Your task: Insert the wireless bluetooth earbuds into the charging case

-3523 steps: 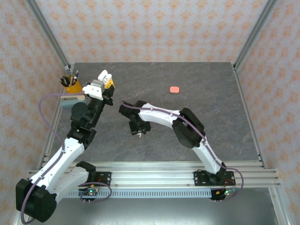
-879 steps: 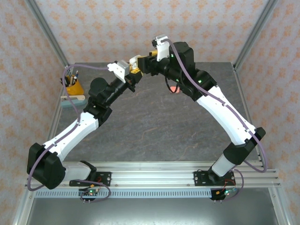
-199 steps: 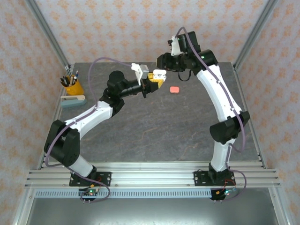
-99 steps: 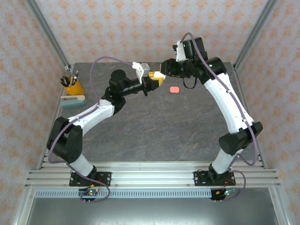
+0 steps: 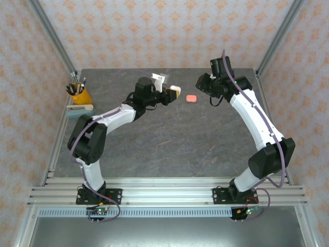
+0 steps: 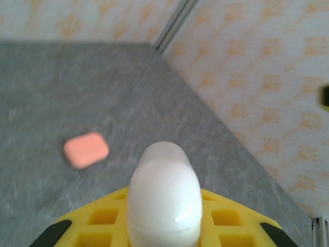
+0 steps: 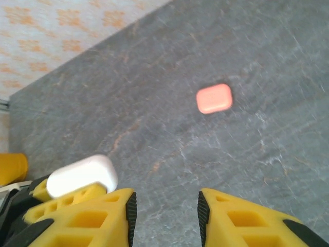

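So the left gripper (image 5: 168, 93) is clamped on the white charging case (image 5: 175, 91), holding it up off the table (image 5: 154, 144) toward the far middle. From the left wrist cam the case (image 6: 164, 198) sticks out end-on between the yellow fingers (image 6: 103, 224), rounded tip pointing away, and its lid looks closed, so whatever's inside can't be seen. The pink charging case (image 5: 191, 98) is lying flat on the grey table surface just to the right of the white one, not touching anything, and it looks closed too.

The right gripper (image 7: 167, 206) is hanging above the table near the far right with its jaws apart and nothing between them, just bare table in the gap. Its wrist cam looks down at the pink case (image 7: 214, 98) ahead and the white one (image 7: 82, 175) off to the lower left.

The yellow pen cup (image 5: 78, 94) sits way over at the left edge, well apart from all of this
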